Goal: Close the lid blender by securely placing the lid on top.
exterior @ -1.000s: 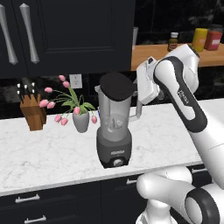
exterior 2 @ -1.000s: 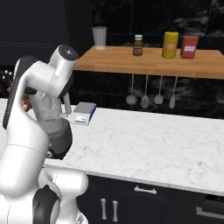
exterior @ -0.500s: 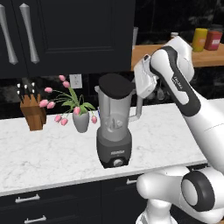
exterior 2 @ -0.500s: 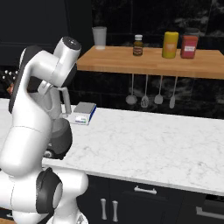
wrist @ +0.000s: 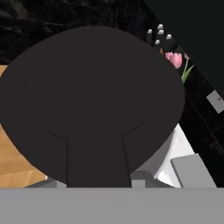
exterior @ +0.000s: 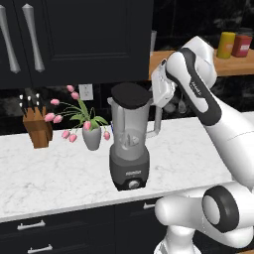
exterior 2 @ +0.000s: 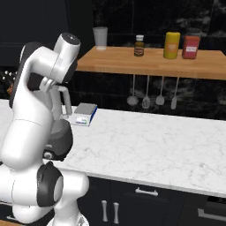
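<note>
Lid (exterior: 131, 94): flat matte black disc with a tab, centre of the left base view, sitting tilted over the rim of the blender (exterior: 130, 144). In the hand view the lid (wrist: 89, 98) fills most of the frame, tab running toward the bottom edge. Blender jar translucent grey, tapered, side handle at right; nothing visible inside but the blade hub. Dark grey base with front knob stands on the white marbled counter (exterior: 59, 173). Gripper (exterior: 161, 92) at the lid's right edge; fingers hidden, cannot tell whether they hold it. Left of the blender: grey vase (exterior: 92, 139) holding pink tulips, then wooden knife block (exterior: 38, 126). Upper right: wooden shelf (exterior 2: 150, 64) with jars.
</note>
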Available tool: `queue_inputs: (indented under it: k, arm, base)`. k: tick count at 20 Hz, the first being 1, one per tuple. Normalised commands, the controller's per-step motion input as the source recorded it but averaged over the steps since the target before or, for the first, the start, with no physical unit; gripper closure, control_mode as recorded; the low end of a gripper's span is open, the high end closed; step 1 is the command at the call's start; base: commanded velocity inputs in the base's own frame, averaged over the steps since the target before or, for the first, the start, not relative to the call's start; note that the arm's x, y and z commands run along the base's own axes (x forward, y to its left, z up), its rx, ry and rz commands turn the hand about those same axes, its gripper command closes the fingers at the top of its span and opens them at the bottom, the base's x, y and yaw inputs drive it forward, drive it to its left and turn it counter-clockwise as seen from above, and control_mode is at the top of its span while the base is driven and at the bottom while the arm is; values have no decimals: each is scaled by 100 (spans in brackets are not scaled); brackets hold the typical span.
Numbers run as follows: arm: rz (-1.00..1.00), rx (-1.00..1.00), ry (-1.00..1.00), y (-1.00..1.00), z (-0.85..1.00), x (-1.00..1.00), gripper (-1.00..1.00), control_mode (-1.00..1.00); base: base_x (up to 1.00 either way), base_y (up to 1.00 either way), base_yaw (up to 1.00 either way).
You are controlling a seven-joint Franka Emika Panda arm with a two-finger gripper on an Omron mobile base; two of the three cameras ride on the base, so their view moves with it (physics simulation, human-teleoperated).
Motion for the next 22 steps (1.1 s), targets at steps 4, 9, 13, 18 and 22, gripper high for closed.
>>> queue_inputs:
  k: [4,9,13,18,22]
  arm:
    - [-1,0,0,0,0,22,100,-100]
    - [0,0,0,-1,0,8,100,-100]
    - [1,0,0,-20,0,-18,100,-100]
    - [0,-1,0,-6,-4,-20,100,-100]
    - [1,-7,5,9,-16,4,100,-100]
  base:
    - [0,0,0]
    - [0,0,0]
    - [0,0,0]
    - [0,0,0]
    - [0,0,0]
